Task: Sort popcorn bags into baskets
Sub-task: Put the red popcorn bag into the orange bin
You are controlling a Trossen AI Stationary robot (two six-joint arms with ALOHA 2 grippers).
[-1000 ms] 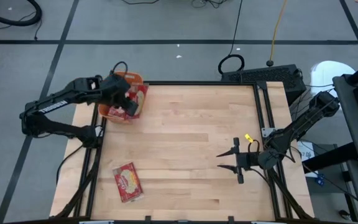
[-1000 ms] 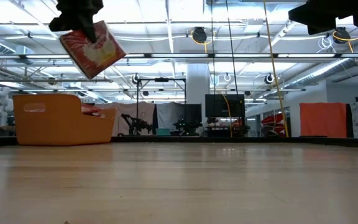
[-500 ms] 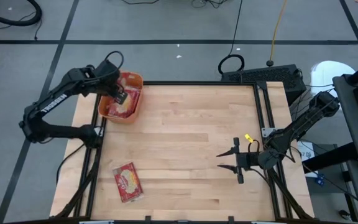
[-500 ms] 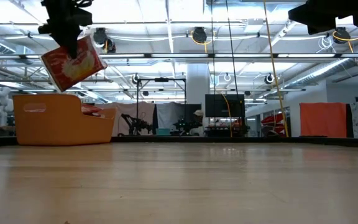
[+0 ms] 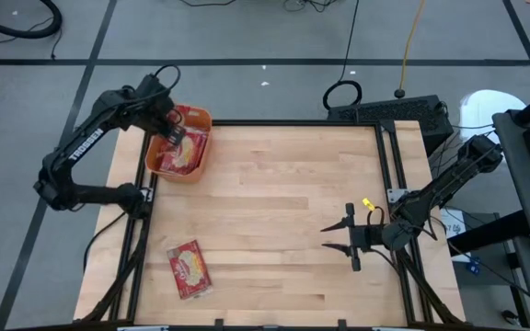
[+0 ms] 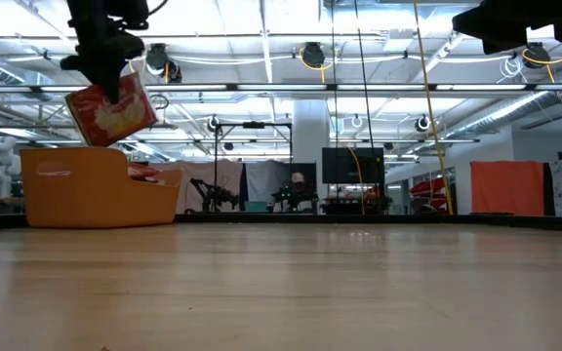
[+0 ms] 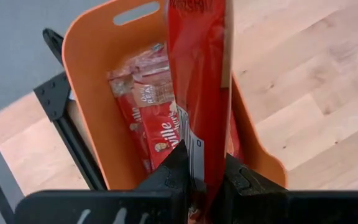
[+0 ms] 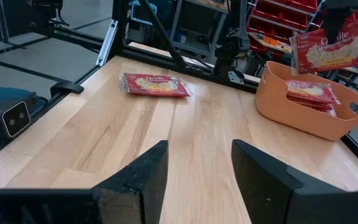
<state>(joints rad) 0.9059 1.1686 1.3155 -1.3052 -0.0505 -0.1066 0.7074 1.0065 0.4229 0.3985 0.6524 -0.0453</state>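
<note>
Above the orange basket (image 5: 178, 147), at the far left corner of the worktop (image 5: 274, 211), the left pincer (image 7: 199, 171) holds a popcorn bag (image 6: 111, 109) in the air.

Its fingers are clamped narrow on the bag's upper edge – the packet hangs tilted over the tub, clear of the rim in the low view, with more red packets (image 7: 151, 112) lying inside the basket beneath it. One further bag (image 5: 190, 268) lies flat on the wood near the front left edge, well apart from the basket. Over by the worktop's right edge the right pincer (image 5: 337, 237) waits – its two dark fingers stand parted with nothing between them, pointing across the boards toward the left side.
</note>
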